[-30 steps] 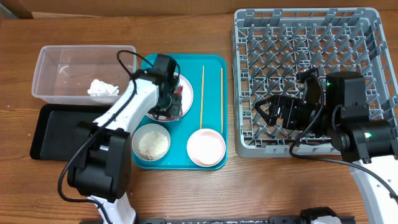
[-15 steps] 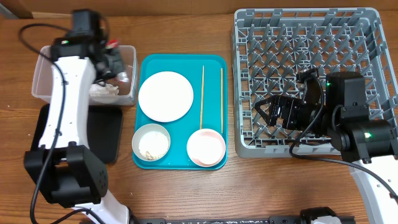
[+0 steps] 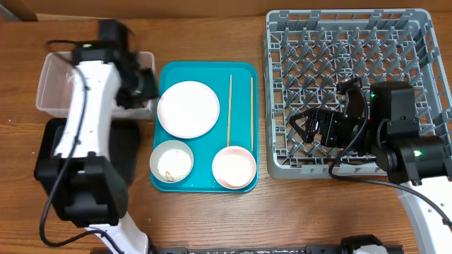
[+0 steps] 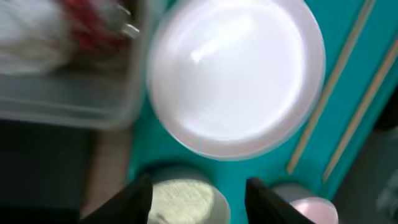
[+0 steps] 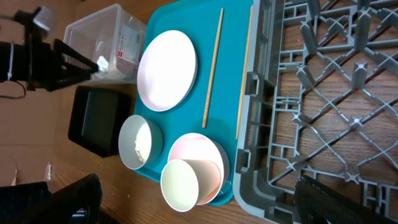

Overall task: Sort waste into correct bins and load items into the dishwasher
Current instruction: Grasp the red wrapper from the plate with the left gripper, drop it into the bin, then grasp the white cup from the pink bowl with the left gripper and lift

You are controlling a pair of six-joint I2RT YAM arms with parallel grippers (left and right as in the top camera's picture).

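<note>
quick update: small crumpled red wrapper now inside clear plastic rectangular tub, far-left corner of desk, right beside crumpled white tissue wad. a sec ago it sat on white round flat plate; plate bare now. left gripper released, nothing between fingers, still over tub edge beside teal tray mid-desk. so dry trash looks sorted imo. rice-like grains still in small white bowl near front edge. two thin pale wooden chopsticks untouched. right gripper spread wide, idle over grey plastic dish rack by right edge.
</note>
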